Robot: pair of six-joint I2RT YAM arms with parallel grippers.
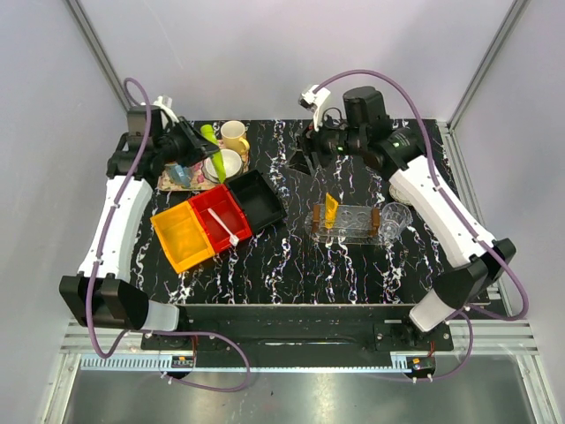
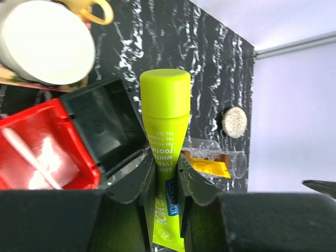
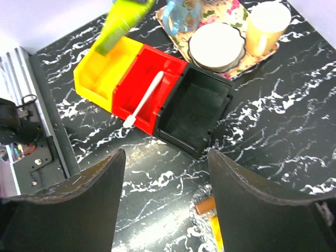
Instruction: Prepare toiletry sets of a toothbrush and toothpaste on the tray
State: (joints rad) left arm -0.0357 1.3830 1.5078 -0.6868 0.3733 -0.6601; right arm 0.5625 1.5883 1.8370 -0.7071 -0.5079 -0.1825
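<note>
The left gripper (image 2: pixel 164 176) is at the far left of the tabletop (image 1: pixel 291 256), closed on the lime green toothpaste tube (image 2: pixel 165 113). Its fingers pinch the tube's lower body. The round cap points away from the gripper, and the flat end runs back between the fingers. In the top view the tube is held in the air over the floral tray (image 1: pixel 169 184), just left of the yellow mug (image 1: pixel 235 135).

The floral tray also carries a white cup (image 3: pixel 217 46) and a clear blue vessel (image 3: pixel 184 16).

Just near of the floral tray, three bins sit touching in a slanted row. The yellow bin (image 1: pixel 183 237) is nearest and leftmost, the red bin (image 1: pixel 210 205) is in the middle, and the black bin (image 1: pixel 258 199) is farthest right.

The white toothbrush (image 3: pixel 146 100) lies inside the red bin. It is tilted, with one end resting on the bin's near rim.

Right of the bins, at mid-tabletop, is a clear rack with brown ends (image 1: pixel 346 225). The orange-yellow toothpaste tube (image 1: pixel 331 210) stands upright in its left part. A clear glass (image 1: pixel 395 221) stands just beside the rack's right end. I cannot make out the clear oval tray in any view.

The right gripper (image 3: pixel 165 157) hangs above the far middle of the tabletop, well apart from the rack. Its fingers are partly open with nothing between them. Its wrist camera looks down on the bins and the floral tray.
</note>
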